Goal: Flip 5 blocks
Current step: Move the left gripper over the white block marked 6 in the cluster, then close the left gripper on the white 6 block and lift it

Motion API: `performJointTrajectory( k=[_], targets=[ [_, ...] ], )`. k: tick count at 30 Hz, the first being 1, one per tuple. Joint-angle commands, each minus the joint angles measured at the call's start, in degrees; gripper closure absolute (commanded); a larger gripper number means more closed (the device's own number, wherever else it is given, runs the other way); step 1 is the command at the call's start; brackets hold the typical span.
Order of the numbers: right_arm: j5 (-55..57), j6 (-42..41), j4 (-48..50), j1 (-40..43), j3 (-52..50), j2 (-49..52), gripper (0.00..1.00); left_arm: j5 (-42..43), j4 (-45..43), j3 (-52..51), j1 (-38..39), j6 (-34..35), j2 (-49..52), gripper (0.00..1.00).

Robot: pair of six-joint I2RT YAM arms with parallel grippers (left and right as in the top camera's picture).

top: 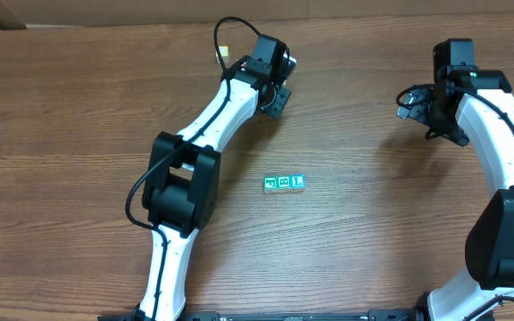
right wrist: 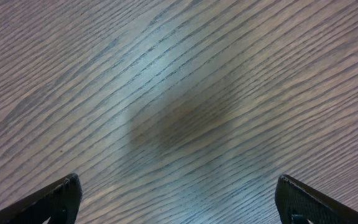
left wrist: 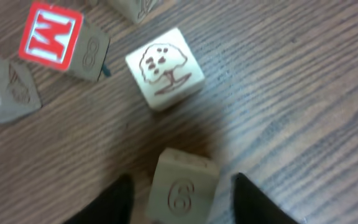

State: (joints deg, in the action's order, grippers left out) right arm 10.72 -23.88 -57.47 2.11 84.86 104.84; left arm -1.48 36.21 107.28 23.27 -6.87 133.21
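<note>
A: The overhead camera looks straight down from high up and takes in the whole bench (top: 61, 134).
B: And the wrist cameras?
A: Each peers down past its own pincer, very near the wood. The left pincer (left wrist: 182, 202) is over wooden cubes (left wrist: 165, 68), the right pincer (right wrist: 179, 199) over grain. All three views share the bench top.

My bench (top: 78, 107) is brown wood with a dark, streaky grain. Three blocks (top: 284, 183) in a row show teal-green and white printed faces. By my black-fingered left hand (left wrist: 180, 186), a pale cube (left wrist: 165, 67) carries a brown tree drawing, a tan cube (left wrist: 185, 171) an engraved 6, and a red-faced cube (left wrist: 64, 40) a white M.
</note>
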Motion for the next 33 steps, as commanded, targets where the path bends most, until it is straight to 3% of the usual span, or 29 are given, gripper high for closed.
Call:
performJointTrajectory(
  k=[1,3,19,33],
  targets=[
    [0.11,0.33,0.31,-0.07,0.72,-0.96,0.00,1.11,-1.81,0.83,-0.11,-1.31,1.38,0.60],
    [0.11,0.33,0.33,-0.07,0.72,-0.96,0.00,0.83,-1.77,0.83,-0.11,-1.38,1.40,0.57],
    [0.11,0.33,0.33,-0.07,0.72,-0.96,0.00,0.90,1.18,0.83,-0.11,-1.33,1.44,0.60],
    [0.11,0.33,0.31,-0.07,0.72,-0.96,0.00,0.90,1.49,0.83,-0.11,-1.31,1.42,0.67]
  ],
)
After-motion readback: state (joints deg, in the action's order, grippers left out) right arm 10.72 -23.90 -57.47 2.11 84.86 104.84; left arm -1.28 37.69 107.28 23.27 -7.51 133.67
